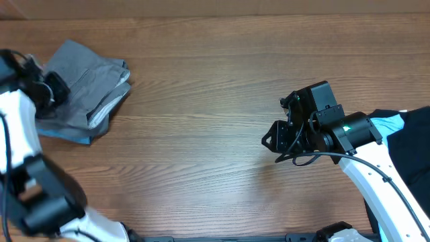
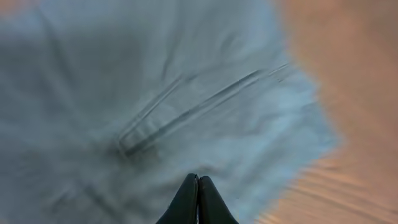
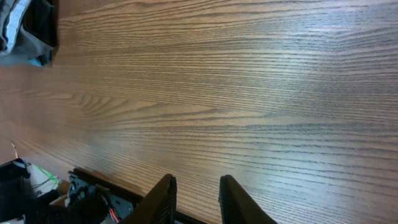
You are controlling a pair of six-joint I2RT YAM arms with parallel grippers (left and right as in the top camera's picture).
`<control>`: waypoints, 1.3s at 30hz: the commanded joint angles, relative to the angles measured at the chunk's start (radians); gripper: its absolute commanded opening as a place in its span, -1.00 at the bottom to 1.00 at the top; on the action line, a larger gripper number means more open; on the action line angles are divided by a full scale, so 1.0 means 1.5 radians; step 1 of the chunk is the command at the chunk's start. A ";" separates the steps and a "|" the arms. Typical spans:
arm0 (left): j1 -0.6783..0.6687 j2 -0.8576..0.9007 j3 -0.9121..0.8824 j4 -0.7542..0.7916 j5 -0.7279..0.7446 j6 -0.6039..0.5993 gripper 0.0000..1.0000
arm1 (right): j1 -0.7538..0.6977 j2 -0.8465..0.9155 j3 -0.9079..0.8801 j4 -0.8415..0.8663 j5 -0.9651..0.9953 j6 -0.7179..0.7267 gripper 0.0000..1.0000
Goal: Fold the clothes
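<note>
The grey shorts (image 1: 87, 77) lie folded in a small stack at the table's far left. In the left wrist view the grey cloth (image 2: 124, 74) fills most of the frame, blurred, with its slit pocket (image 2: 186, 118) showing. My left gripper (image 2: 198, 180) moves fast well above the cloth, its fingertips pressed together with nothing between them; in the overhead view the left gripper (image 1: 57, 89) is at the stack's left side. My right gripper (image 1: 270, 142) stands open over bare wood at the right, also seen as the right gripper (image 3: 198, 182) with an empty gap.
A blue garment (image 1: 79, 140) pokes out under the grey stack. Black cloth (image 1: 413, 144) and a light-blue garment (image 1: 388, 124) lie at the right edge behind the right arm. The table's front edge with cables (image 3: 81, 193) is near the right gripper.
</note>
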 commanded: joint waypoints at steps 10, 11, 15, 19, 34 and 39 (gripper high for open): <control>0.032 0.036 0.010 -0.075 0.041 0.010 -0.85 | -0.003 -0.006 0.007 0.007 0.004 0.000 -0.48; 0.030 0.007 0.023 -0.082 0.080 0.033 -0.81 | -0.003 -0.009 0.008 0.011 0.012 0.000 -0.48; 0.004 -0.129 0.131 -0.202 0.170 0.162 -0.57 | -0.003 -0.043 0.044 0.012 0.065 0.001 -0.58; -0.051 -0.233 0.273 -0.379 0.157 0.245 0.01 | -0.003 -0.103 0.122 0.011 0.140 0.000 -0.43; -0.236 -0.568 0.315 -0.585 0.051 0.234 1.00 | -0.003 -0.327 0.246 -0.040 0.188 -0.052 1.00; -0.236 -0.608 0.315 -0.585 0.054 0.234 1.00 | -0.003 -0.327 0.244 -0.072 0.188 -0.052 1.00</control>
